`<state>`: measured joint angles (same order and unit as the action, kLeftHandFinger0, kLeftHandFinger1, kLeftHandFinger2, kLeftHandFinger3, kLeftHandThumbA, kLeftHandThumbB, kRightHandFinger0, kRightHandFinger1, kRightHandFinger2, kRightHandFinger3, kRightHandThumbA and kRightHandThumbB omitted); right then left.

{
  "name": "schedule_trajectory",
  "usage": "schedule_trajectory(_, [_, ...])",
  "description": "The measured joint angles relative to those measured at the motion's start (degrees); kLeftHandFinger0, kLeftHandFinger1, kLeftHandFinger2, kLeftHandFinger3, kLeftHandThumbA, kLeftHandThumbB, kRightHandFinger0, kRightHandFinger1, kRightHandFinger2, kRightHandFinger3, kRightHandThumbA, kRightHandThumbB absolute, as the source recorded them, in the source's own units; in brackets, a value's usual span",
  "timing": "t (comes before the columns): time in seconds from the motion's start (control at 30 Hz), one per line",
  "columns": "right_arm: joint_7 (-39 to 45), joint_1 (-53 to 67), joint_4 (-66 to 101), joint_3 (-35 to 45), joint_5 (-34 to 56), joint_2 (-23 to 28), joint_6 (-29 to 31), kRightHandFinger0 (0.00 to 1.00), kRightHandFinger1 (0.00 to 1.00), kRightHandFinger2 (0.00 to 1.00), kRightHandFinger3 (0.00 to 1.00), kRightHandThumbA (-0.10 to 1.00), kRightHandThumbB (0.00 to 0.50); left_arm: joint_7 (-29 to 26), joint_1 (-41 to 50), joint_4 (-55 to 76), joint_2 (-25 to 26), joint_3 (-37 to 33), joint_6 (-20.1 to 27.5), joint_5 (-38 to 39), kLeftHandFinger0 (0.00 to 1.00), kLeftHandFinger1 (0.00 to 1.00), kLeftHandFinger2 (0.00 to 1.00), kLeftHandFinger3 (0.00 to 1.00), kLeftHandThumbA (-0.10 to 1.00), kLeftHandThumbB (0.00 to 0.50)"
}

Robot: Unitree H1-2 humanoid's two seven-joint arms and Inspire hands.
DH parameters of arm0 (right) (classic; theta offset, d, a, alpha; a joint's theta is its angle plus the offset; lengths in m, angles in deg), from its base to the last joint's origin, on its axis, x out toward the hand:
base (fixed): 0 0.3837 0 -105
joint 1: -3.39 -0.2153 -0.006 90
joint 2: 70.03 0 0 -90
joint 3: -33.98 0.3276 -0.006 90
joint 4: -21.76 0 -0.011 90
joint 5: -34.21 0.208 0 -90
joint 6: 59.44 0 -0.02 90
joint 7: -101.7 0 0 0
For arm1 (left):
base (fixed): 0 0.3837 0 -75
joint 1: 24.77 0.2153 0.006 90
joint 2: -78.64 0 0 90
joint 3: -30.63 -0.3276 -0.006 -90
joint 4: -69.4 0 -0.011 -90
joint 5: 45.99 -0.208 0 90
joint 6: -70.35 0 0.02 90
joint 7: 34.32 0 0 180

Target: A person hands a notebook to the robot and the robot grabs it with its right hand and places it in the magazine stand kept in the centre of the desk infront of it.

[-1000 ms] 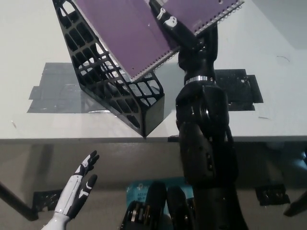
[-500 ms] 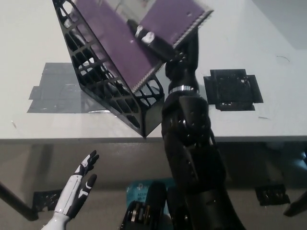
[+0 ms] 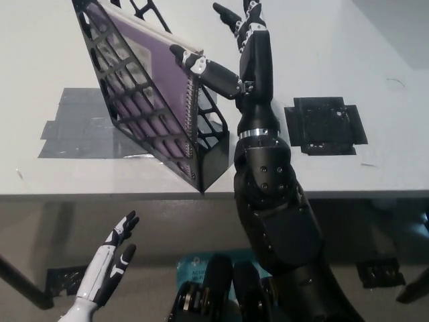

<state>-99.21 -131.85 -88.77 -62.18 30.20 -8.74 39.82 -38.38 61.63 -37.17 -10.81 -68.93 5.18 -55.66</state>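
Note:
The purple spiral notebook [image 3: 144, 74] stands inside the black lattice magazine stand [image 3: 141, 121] on the desk, leaning against its left wall with the wire spine facing right. My black right hand [image 3: 234, 50] is just right of the stand's top, open with its fingers spread. One finger [image 3: 201, 67] reaches left over the notebook's spine; whether it touches is unclear. My white left hand [image 3: 110, 261] rests low at the lower left, below the desk edge, open.
The white desk [image 3: 375, 80] carries a grey taped patch [image 3: 74, 127] under the stand and a black taped square [image 3: 325, 124] to the right. The desk's front edge [image 3: 100, 196] runs across the middle of the picture. My right forearm rises over that edge.
The notebook has dropped from a tilted hold above the stand to standing inside it. My right hand has let go and spread open.

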Motion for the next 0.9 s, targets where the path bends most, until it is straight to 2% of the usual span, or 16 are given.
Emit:
schedule_trajectory(0.07, [0.01, 0.00, 0.02, 0.00, -0.62, 0.01, 0.35, 0.84, 0.82, 1.00, 1.00, 0.98, 0.224, 0.00, 0.00, 0.00, 0.00, 0.00, 0.00, -0.02, 0.98, 1.00, 1.00, 1.00, 1.00, 0.500])
schedule_trajectory(0.1, [0.02, 0.00, 0.05, 0.00, -0.75, 0.01, 0.41, 0.89, 0.90, 1.00, 1.00, 0.94, 0.206, 0.00, 0.00, 0.00, 0.00, 0.00, 0.00, -0.04, 0.98, 1.00, 1.00, 1.00, 1.00, 0.500])
schedule_trajectory(0.13, [0.03, 0.00, 0.17, 0.01, -0.90, 0.01, 0.48, 0.91, 0.92, 1.00, 1.00, 0.93, 0.207, 0.00, 0.00, 0.00, 0.00, 0.00, 0.00, -0.09, 0.98, 1.00, 1.00, 1.00, 1.00, 0.500])
schedule_trajectory(0.17, [0.04, 0.00, 0.21, 0.00, -0.92, 0.01, 0.49, 0.95, 0.95, 1.00, 1.00, 0.93, 0.211, 0.00, 0.00, 0.00, 0.00, 0.00, 0.00, -0.10, 0.98, 1.00, 1.00, 1.00, 1.00, 0.500])
schedule_trajectory(0.2, [0.18, 0.04, 1.25, 0.03, -1.11, 0.08, 0.70, 1.00, 1.00, 1.00, 1.00, 0.96, 0.236, 0.00, -0.01, 0.00, 0.00, 0.00, 0.00, -0.14, 0.97, 1.00, 1.00, 1.00, 1.00, 0.500])
schedule_trajectory(0.27, [0.35, 0.08, 2.84, 0.08, -1.18, 0.24, 0.78, 1.00, 1.00, 1.00, 1.00, 1.00, 0.267, 0.00, -0.03, 0.00, 0.00, 0.01, 0.00, -0.17, 0.98, 1.00, 1.00, 1.00, 1.00, 0.500])
schedule_trajectory(0.47, [1.34, 0.36, 11.47, 0.17, -1.29, 1.28, 0.48, 1.00, 1.00, 1.00, 1.00, 1.00, 0.248, -0.01, -0.20, 0.00, 0.06, -0.13, 0.00, -0.31, 1.00, 1.00, 1.00, 1.00, 1.00, 0.500])
schedule_trajectory(0.53, [1.97, 0.96, 17.94, 0.29, -1.20, 2.52, -0.23, 1.00, 1.00, 1.00, 1.00, 1.00, 0.271, 0.00, -0.24, -0.01, 0.07, -0.16, -0.02, -0.48, 0.99, 1.00, 1.00, 1.00, 1.00, 0.500])
schedule_trajectory(0.67, [2.52, 2.32, 25.26, 0.65, -1.15, 4.13, -1.56, 1.00, 1.00, 1.00, 1.00, 1.00, 0.252, 0.00, -0.18, -0.03, 0.03, -0.17, -0.05, -0.54, 0.99, 1.00, 1.00, 1.00, 1.00, 0.500])
schedule_trajectory(0.77, [2.74, 3.35, 29.76, 1.00, -1.08, 5.31, -2.36, 1.00, 1.00, 1.00, 1.00, 1.00, 0.269, 0.00, -0.11, -0.03, -0.02, -0.17, -0.07, -0.59, 0.98, 1.00, 1.00, 1.00, 1.00, 0.500])
schedule_trajectory(0.9, [3.70, 8.05, 40.13, 1.78, -0.36, 9.34, -4.11, 1.00, 1.00, 1.00, 1.00, 1.00, 0.300, 0.00, 0.13, -0.03, -0.21, -0.20, -0.08, -0.67, 0.98, 1.00, 1.00, 1.00, 1.00, 0.500])
